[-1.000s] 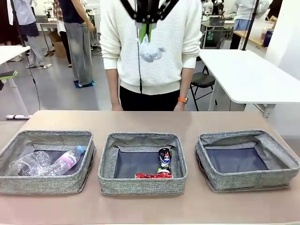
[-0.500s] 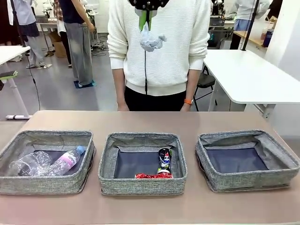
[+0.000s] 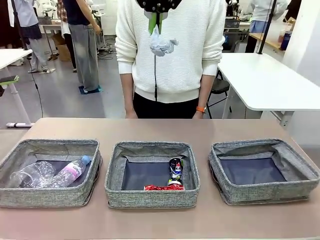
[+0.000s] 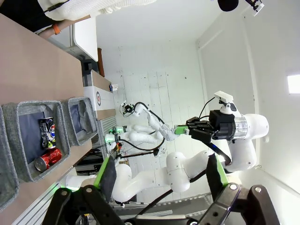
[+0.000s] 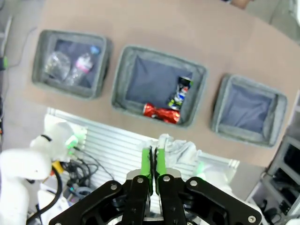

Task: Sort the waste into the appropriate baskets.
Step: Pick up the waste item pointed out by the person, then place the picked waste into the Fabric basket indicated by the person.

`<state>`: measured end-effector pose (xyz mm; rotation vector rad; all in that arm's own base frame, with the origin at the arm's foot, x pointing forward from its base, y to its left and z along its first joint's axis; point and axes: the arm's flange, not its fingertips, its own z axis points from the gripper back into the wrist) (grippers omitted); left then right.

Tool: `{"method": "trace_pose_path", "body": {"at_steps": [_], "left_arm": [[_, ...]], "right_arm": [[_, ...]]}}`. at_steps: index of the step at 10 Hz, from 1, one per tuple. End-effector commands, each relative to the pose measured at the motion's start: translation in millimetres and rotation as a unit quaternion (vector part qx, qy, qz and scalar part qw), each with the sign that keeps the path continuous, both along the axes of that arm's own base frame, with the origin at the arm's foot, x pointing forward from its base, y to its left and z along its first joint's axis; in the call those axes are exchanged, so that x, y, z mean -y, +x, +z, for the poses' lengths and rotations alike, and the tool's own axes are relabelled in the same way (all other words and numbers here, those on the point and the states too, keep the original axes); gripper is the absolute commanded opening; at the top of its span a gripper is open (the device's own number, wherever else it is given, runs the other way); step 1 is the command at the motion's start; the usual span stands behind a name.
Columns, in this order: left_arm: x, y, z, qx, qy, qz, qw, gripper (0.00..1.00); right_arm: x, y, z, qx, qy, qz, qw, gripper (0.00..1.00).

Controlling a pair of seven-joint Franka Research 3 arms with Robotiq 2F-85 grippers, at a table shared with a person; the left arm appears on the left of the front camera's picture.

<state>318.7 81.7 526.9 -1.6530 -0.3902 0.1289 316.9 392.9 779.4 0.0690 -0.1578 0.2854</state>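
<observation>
Three grey woven fabric baskets are sitting below; right gripper [image 3: 157, 22], jaws pinched on small white crumpled paper wad [image 3: 162, 46], is hanging high over mid one. Empty right-hand basket [image 3: 263, 170] is lying down & to its right. Left gripper [image 4: 161, 180] is gaping wide, holding nothing.

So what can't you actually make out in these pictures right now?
- Right gripper, front view: its body is cut off by the top edge; only its black lower part and the green fingers pinching the paper wad show.
- Dark can, front view: label print too small to read.
- Red can, front view: partly hidden behind the middle basket front wall.
- Person's hands, front view: behind the table edge.
</observation>
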Motion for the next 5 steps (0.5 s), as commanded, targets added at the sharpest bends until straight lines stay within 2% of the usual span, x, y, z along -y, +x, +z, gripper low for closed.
{"method": "trace_pose_path", "body": {"at_steps": [1,5], "left_arm": [[0.8,-1.1,1.8,0.011,-0.006,0.001,1.000,1.00],[0.8,-1.1,1.8,0.011,-0.006,0.001,1.000,1.00]], "right_arm": [[2.9,-3.3,-1.0,0.000,-0.001,-0.001,1.000,0.04],[2.9,-3.3,-1.0,0.000,-0.001,-0.001,1.000,0.04]]}}
